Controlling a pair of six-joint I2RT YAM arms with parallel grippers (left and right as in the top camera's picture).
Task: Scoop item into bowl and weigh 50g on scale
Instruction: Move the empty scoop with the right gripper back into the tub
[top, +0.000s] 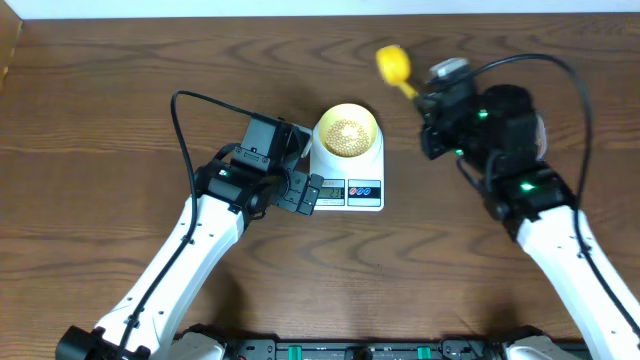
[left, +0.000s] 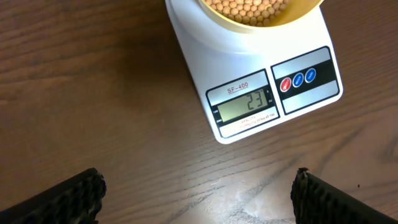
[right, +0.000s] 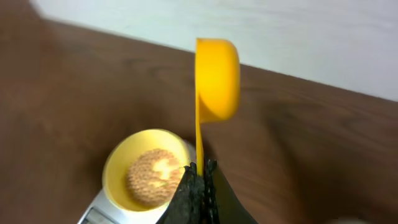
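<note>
From above, the pale-yellow bowl (top: 368, 120) is sitting on the white scale (top: 378, 172), and the little tan beans (top: 346, 135) are lying inside it. The left gripper (top: 303, 192) is sitting just beside the scale's left side. The right gripper (top: 425, 100) is holding a yellow scoop (top: 393, 63) to the right of the bowl. In the left wrist view, the black fingers (left: 68, 196) are standing wide apart with nothing between them, and the screen (left: 244, 107) is showing 23. In the right wrist view, the jaws are pinching the scoop's thin handle tight, and its cup is turned sideways.
</note>
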